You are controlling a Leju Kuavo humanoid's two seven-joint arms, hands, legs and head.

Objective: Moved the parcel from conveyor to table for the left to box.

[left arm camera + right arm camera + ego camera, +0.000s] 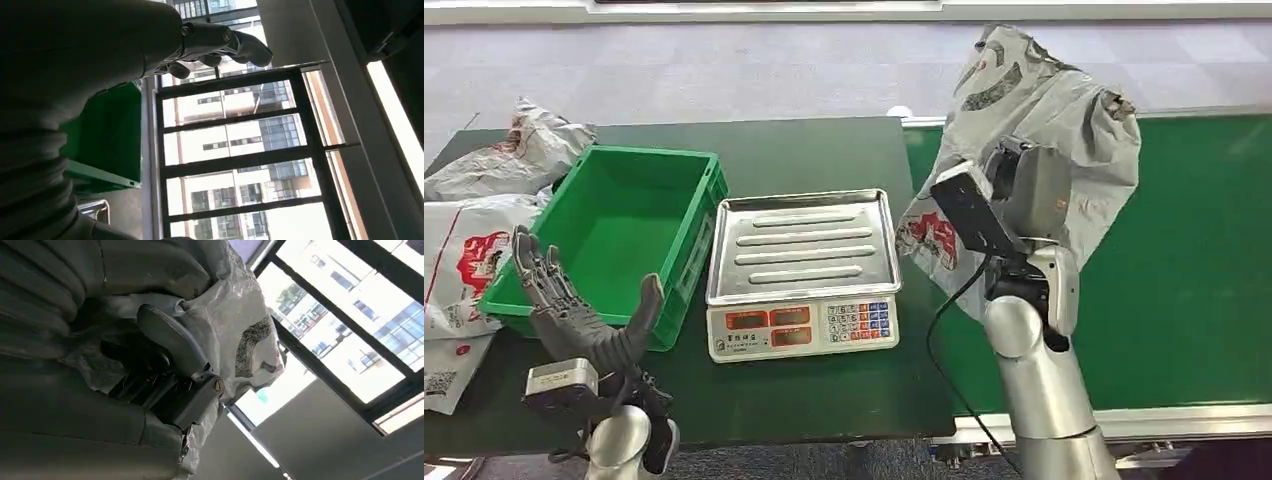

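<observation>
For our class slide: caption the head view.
Right hand lifts grey plastic parcel above green conveyor; left hand open beside green crate.

Crinkled glossy plastic parcel (1064, 110); shiny ribbed metal scale tray (803, 245).

Table (824, 150): green crate (614, 235), scale (802, 275), bags (469, 230).
</observation>
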